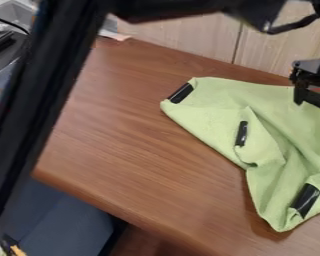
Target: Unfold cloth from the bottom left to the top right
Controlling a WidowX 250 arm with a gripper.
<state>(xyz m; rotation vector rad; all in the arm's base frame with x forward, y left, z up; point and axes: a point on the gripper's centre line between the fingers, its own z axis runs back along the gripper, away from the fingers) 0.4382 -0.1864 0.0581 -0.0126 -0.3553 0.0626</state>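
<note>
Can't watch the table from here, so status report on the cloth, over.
Gripper at right, by green cloth. Cloth rumpled on table, partly folded. Possible snag: bunched fold mid-cloth.

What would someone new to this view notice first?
The light green cloth would likely stand out first, rumpled on the right side of the brown table, with black strips at its upper left, middle and lower right. Next would be the dark bar slanting down the left side, and the black gripper near the right edge, by the cloth's upper part.
</note>
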